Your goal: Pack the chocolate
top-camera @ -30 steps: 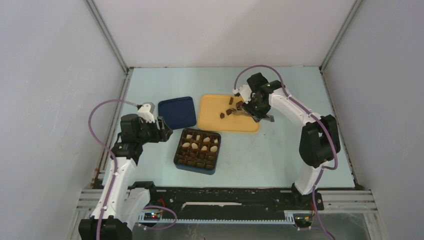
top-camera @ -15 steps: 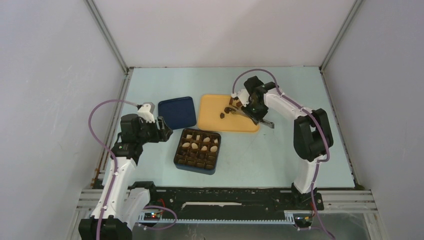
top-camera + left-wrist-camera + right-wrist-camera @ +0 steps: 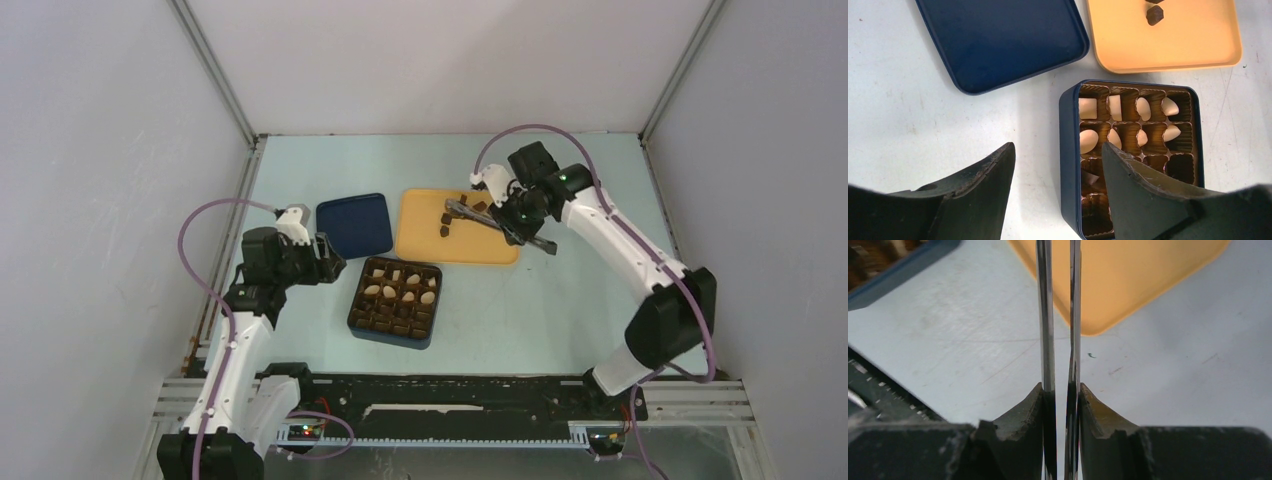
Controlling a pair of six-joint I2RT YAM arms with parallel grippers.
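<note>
Cream-white chocolate (image 3: 1088, 141) pieces fill the upper cups of the dark blue box (image 3: 360, 318) (image 3: 1068, 165). Dark chocolate (image 3: 443, 231) (image 3: 1154, 15) pieces lie on the orange tray (image 3: 470, 250) (image 3: 1128, 275). My right gripper (image 3: 520, 213) (image 3: 1060, 387) is shut on metal tongs (image 3: 480, 213) (image 3: 1047, 315), whose blades are squeezed nearly together and reach left over the tray. The tong tips lie by a dark piece (image 3: 446, 218); I cannot tell whether it is pinched. My left gripper (image 3: 325, 262) (image 3: 1058, 150) hangs open and empty over the box's left edge.
The dark blue lid (image 3: 354, 225) (image 3: 998, 40) lies flat left of the tray, behind the box. Grey enclosure walls stand on three sides. The arm bases and a black rail run along the near edge.
My right arm has swung its elbow out to the right, and the tongs now point further left over the tray, their blades pressed closer. The left arm has not moved.
</note>
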